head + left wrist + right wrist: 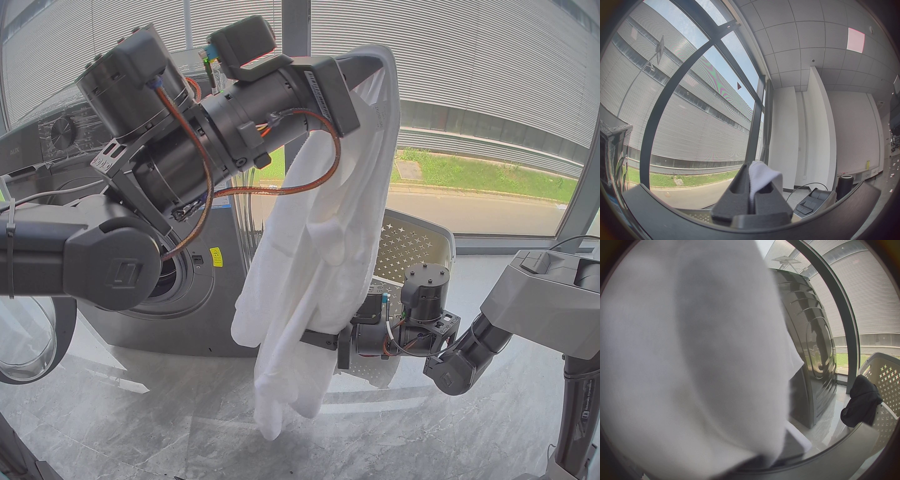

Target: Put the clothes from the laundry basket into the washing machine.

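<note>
A white garment [312, 262] hangs from my left gripper [365, 65], which is raised high in front of the window and shut on its top edge. The left wrist view shows the left gripper [755, 190] with cloth pinched between its dark fingers. My right gripper [315, 340] is lower down, pressed against the hanging cloth at mid-height. The white garment [693, 358] covers most of the right wrist view. The grey washing machine [212, 300] stands at the left with its round opening [165, 278] partly hidden behind my left arm. The beige laundry basket [415, 244] sits behind the garment.
The machine's glass door [25, 340] is swung open at the far left. A dark garment [861, 401] is draped over the rim of the basket [886, 377], beside the machine's side wall [815, 349]. Grey marble floor [187, 425] lies in front. Large windows stand behind.
</note>
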You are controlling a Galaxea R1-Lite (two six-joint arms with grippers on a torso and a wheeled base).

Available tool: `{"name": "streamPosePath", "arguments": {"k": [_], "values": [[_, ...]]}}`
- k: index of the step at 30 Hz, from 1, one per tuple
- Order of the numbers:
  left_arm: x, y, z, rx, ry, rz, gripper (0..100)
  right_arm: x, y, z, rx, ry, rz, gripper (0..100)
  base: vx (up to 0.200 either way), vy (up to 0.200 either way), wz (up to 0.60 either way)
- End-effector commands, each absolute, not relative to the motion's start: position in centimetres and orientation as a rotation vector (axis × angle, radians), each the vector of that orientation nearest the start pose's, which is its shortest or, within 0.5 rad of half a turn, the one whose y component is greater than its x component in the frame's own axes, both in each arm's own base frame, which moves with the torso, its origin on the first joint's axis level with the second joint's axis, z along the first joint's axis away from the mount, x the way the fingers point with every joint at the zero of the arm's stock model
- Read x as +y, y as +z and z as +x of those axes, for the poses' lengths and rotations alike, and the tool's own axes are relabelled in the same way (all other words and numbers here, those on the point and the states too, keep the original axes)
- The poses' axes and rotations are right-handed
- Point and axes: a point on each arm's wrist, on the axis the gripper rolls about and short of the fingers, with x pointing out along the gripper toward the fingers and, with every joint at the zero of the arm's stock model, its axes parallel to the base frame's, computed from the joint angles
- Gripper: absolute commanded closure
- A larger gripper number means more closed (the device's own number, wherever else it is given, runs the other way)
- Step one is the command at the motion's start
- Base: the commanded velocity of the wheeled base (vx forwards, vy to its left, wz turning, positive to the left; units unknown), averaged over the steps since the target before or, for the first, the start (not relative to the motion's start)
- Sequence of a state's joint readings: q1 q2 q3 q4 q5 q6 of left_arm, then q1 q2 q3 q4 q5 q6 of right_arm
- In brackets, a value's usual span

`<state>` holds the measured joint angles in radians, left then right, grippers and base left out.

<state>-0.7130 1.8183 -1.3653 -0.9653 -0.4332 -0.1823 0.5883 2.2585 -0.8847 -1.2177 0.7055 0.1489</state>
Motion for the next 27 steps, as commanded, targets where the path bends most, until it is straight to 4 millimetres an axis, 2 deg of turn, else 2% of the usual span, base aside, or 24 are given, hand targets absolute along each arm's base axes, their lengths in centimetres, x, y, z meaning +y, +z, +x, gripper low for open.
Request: {"name": "streamPosePath", "arguments": {"k": [1,7,13,20,22,24,27], "values": [[-23.6,33.2,25.9,-0.434,-1.167,-0.234,100,23.8,5.8,32.3,0.255,1.287,0.135,100,0.0,0.0,0.0],[-23.4,33.1,26.2,-0.431,-1.156,-0.233,100,23.4,6.1,32.0,0.259,1.284,0.136,100,0.0,0.0,0.0],[-22.4,32.7,27.6,-0.423,-1.11,-0.22,100,21.5,7.0,29.1,0.301,1.284,0.137,100,0.0,0.0,0.0],[-20.3,31.4,30.4,-0.398,-1.01,-0.198,100,18.8,8.6,25.1,0.324,1.307,0.142,100,0.0,0.0,0.0],[-20.0,30.1,31.4,-0.359,-0.99,-0.194,100,17.7,10.1,23.1,0.305,1.34,0.143,100,0.0,0.0,0.0],[-19.9,29.3,32.0,-0.335,-0.974,-0.19,100,17.2,10.7,22.2,0.295,1.349,0.146,100,0.0,0.0,0.0],[-19.6,26.6,33.9,-0.274,-0.935,-0.176,100,16.0,11.9,20.0,0.284,1.36,0.16,100,0.0,0.0,0.0]]}}
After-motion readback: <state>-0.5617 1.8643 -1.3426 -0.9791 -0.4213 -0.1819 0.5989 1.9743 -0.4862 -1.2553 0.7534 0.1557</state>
